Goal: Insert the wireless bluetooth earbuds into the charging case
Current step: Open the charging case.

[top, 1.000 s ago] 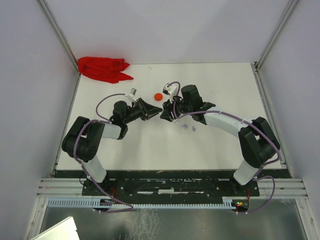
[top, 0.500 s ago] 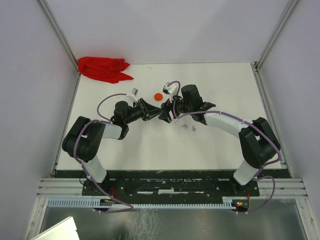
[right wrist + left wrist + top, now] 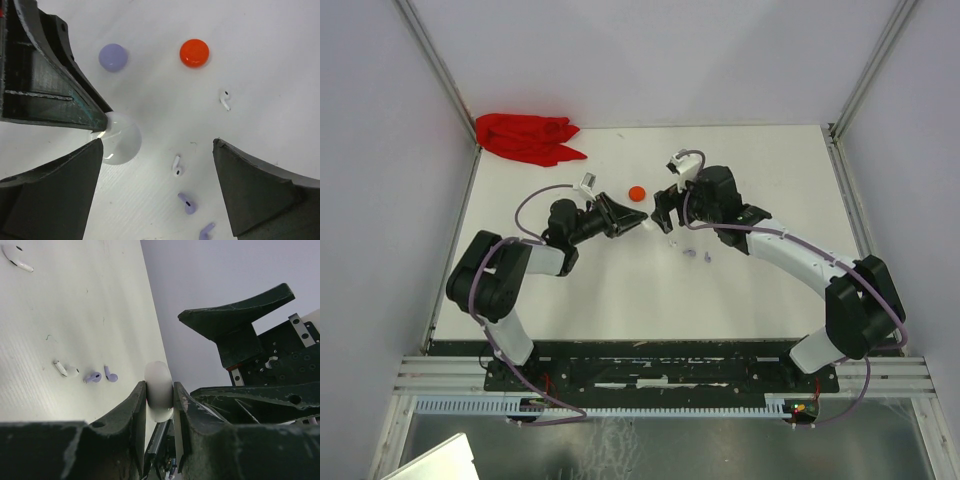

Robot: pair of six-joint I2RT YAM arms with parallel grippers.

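Observation:
My left gripper (image 3: pixel 159 387) is shut on a round white charging case (image 3: pixel 160 399), held edge-on well above the table; the same case (image 3: pixel 121 141) shows in the right wrist view. My right gripper (image 3: pixel 157 145) stands open over the table with nothing between its fingers, just right of the case. Under it lie a whitish earbud (image 3: pixel 176 166) and two purple earbuds (image 3: pixel 186 204). A second whitish earbud (image 3: pixel 225 100) lies farther off. From above, the left gripper (image 3: pixel 640 223) and right gripper (image 3: pixel 666 212) stand close together at mid-table, with the earbuds (image 3: pixel 696 256) just to their right.
A red disc (image 3: pixel 194 53) and a purple disc (image 3: pixel 113 56) lie on the table beyond the case. The red disc (image 3: pixel 637 193) sits behind both grippers. A crumpled red cloth (image 3: pixel 525 138) lies in the far left corner. Walls close in the table's sides.
My right gripper has opened wide and drawn back to the right, away from the left gripper. The left gripper keeps its hold on the white case, barely moved.

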